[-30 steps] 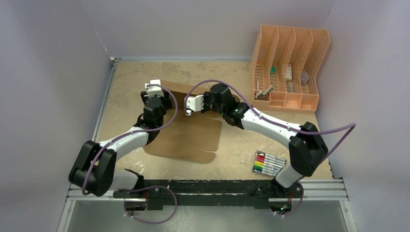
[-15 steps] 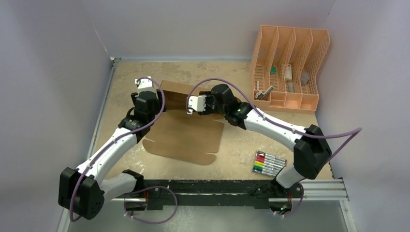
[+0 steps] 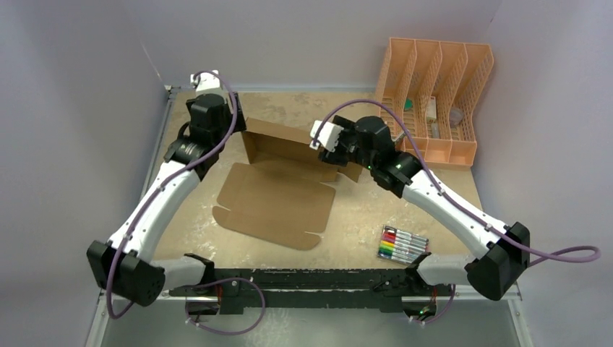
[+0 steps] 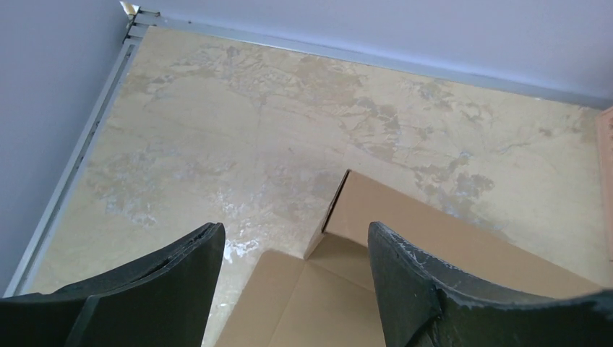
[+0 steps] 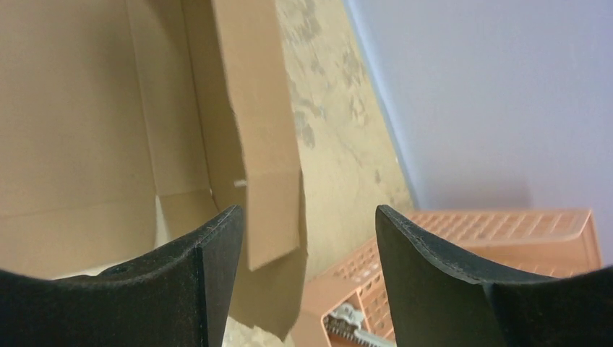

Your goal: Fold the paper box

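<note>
At the centre of the counter (image 3: 361, 210), locate the paper box (image 3: 278, 199): brown corrugated cardboard, only partly formed. Note the large base sheet lying flat, with small tabs along the near edge. Note the rear panel (image 3: 282, 144) standing upright along the far edge, meeting a short side piece at its left end to form a corner.

Above the far left corner of the counter, find the left end effector (image 4: 294, 230), high over the cardboard. Confirm jaws wide apart, gripping nothing. From the left wrist camera, see the left corner of the upright panel below and ahead, framed in the gap between the dark fingers (image 4: 181, 267), without contact.

At the right end of the upright panel, find the right end effector (image 5: 307, 211). Confirm jaws wide apart, not closed on anything. From the right wrist camera, see a narrow upright flap (image 5: 256, 144) lined up with the gap, nearer the left-hand finger in that view; contact with it not determinable.

At the far right of the counter, against the walls, identify a peach slotted organizer (image 3: 434, 108) with small items in its compartments, just beyond the right end of the cardboard. Near the right arm's base, identify a pack of coloured markers (image 3: 401, 244) lying flat, apart from the box.
</note>
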